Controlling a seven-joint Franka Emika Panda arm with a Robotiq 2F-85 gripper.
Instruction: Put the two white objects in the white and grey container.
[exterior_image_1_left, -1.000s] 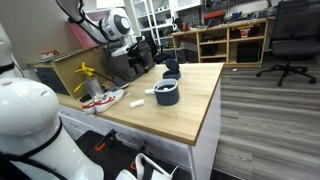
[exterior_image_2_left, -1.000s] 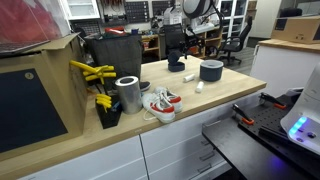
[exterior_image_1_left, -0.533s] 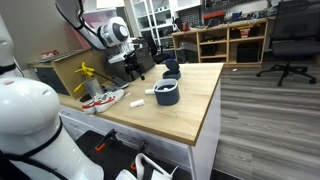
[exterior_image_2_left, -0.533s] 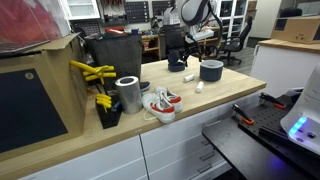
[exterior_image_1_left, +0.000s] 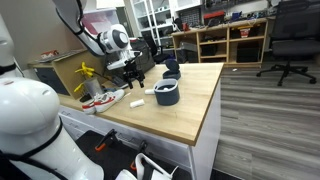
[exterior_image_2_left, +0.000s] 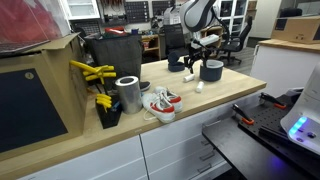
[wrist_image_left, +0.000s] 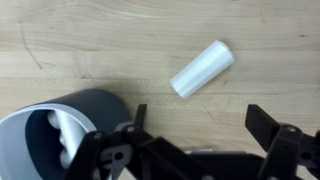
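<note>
Hovering above the wooden counter (wrist_image_left: 60, 40), the end effector (wrist_image_left: 195, 112) has its jaws spread wide and holds nothing. In the wrist view its two dark fingers (wrist_image_left: 268, 125) come in from the bottom edge. The short, chunky white object (wrist_image_left: 202, 68) lies flat on the counter just beyond the gap between the fingers, toward the top of that view, and touches nothing. Its long axis runs on a diagonal, from lower left to upper right, so it is neither in line with the closing direction of the jaws nor square to it. By judgement, the next move needs a small advance, a turn of the wrist so that the jaws close across the narrow side, and then a descent. The white and grey container (wrist_image_left: 90, 105) stands upright near the white object, at the lower left of the wrist view, beside the left finger. Its inside is dark navy below a light grey upper band. White roll-shaped objects already lie in it. In both exterior views the container (exterior_image_1_left: 167, 95) (exterior_image_2_left: 211, 71) stands close to the end effector.
</note>
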